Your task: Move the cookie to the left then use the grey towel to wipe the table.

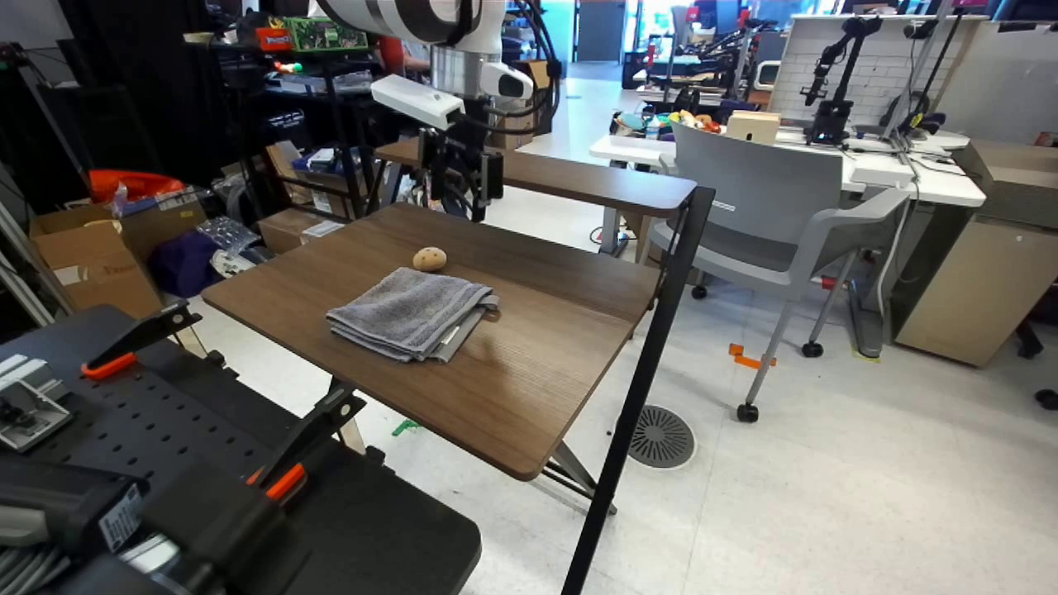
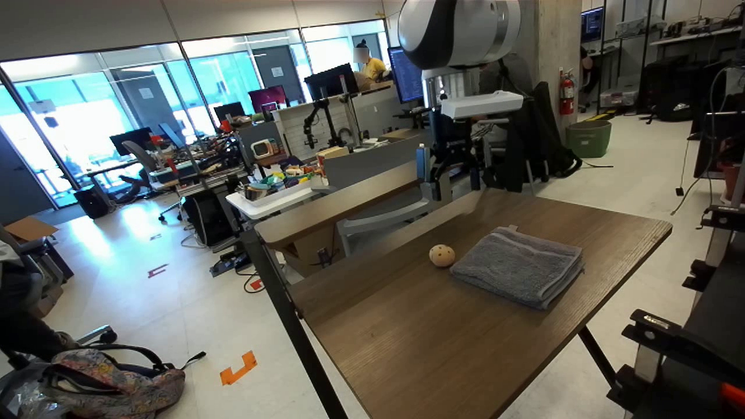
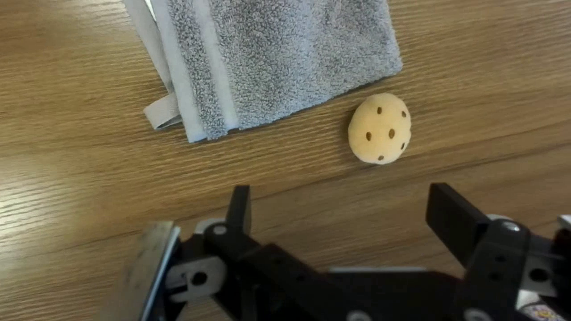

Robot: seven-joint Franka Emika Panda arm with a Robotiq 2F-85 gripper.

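The cookie (image 1: 429, 259) (image 2: 442, 256) (image 3: 380, 129), a small tan lump with brown dots, rests on the dark brown table (image 1: 562, 347) (image 2: 396, 326). Close beside it lies the folded grey towel (image 1: 409, 314) (image 2: 521, 265) (image 3: 285, 58); a narrow strip of wood shows between them in the wrist view. My gripper (image 1: 455, 202) (image 2: 456, 189) (image 3: 341, 186) hangs above the table, pointing down, with its fingers (image 3: 455, 218) wide apart and nothing between them. In the wrist view the cookie appears just beyond the fingertips, nearer the right one. The towel's far part is cut off there.
A raised brown shelf (image 1: 570, 175) runs along one long side of the table, with a slanting black frame bar (image 1: 640, 397) at its end. A grey chair (image 1: 752, 207) stands behind. Alongside the opposite edge is a black bench (image 1: 372, 512) carrying clamps (image 1: 310, 434).
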